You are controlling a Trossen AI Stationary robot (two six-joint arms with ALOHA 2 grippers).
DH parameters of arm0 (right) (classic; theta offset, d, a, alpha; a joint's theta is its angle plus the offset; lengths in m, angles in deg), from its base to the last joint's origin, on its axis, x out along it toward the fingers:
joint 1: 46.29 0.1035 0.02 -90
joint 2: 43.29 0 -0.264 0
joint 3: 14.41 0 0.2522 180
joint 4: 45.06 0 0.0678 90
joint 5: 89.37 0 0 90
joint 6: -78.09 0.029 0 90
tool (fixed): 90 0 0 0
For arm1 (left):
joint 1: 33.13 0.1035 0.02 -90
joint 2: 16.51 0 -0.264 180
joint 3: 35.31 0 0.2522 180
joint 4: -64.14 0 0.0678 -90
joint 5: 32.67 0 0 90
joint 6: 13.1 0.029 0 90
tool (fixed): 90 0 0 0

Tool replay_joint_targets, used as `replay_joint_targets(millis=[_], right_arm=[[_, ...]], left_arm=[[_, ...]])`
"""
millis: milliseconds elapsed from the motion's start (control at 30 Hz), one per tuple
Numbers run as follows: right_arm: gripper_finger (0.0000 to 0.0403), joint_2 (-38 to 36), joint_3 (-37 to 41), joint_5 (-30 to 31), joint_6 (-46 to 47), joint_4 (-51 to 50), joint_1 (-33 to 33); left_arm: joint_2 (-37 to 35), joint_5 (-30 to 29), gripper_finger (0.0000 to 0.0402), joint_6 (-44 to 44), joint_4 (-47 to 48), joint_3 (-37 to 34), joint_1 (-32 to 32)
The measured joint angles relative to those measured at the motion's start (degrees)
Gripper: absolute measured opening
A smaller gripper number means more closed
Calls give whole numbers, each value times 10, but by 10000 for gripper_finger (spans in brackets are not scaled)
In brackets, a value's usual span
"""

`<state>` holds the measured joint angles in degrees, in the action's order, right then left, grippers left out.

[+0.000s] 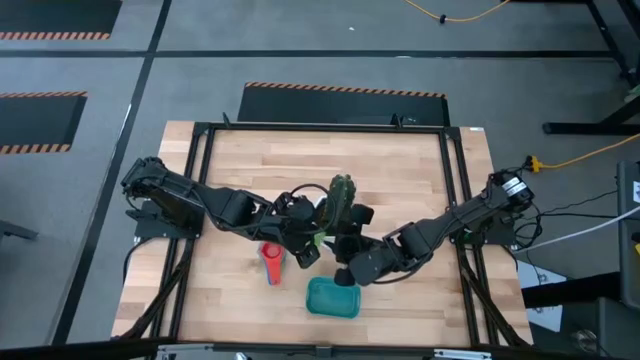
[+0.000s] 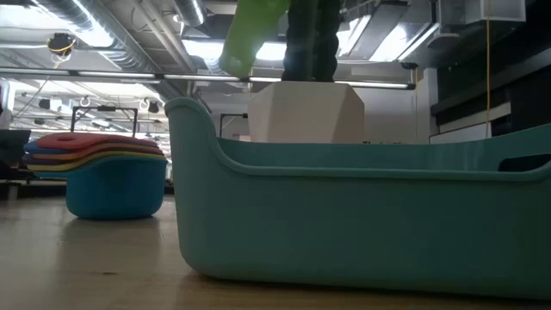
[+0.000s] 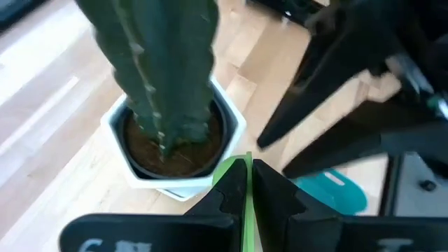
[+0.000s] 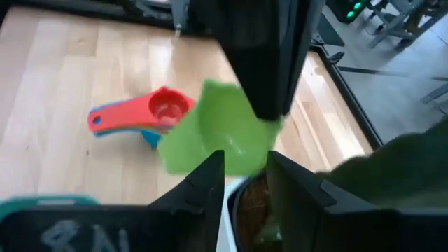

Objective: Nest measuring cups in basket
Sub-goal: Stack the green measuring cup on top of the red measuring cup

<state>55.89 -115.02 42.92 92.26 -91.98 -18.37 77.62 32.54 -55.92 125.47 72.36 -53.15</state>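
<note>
**Green measuring cup pinched beside the cactus pot, basket waiting at the front**

Seen from above, the left arm reaches in from the table's left side toward the middle. Just in front of it, on the wood, sits a nested stack of measuring cups [image 1: 271,262] with the red one on top, its handle pointing toward the front edge. The left gripper [image 3: 248,183] has its fingers pressed together on the thin handle of a green measuring cup [image 4: 218,129], held up beside the white cactus pot [image 3: 175,140] at the table's centre. The right gripper [image 4: 245,175] sits just right of the pot, its fingers spread, with the green cup's bowl just beyond them. The teal basket [image 1: 333,298] lies near the front edge, right of the stack and apart from it.
</note>
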Motion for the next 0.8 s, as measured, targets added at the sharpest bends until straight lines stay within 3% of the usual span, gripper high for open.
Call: replay_joint_targets(millis=[267, 467, 633, 800], right_arm=[[113, -29, 0, 0, 36, -69, 20], [113, -37, -1, -19, 37, -82, 26], [113, -37, -1, -23, 37, -86, 25], [113, -37, -1, -23, 38, -89, 25]], left_arm=[[-20, 45, 4, 0, 6, 0, -18], [-68, 43, 4, -1, 10, 1, -37], [-126, 20, 3, -5, 31, 1, -51], [-190, -42, 2, -24, 92, 1, -74]])
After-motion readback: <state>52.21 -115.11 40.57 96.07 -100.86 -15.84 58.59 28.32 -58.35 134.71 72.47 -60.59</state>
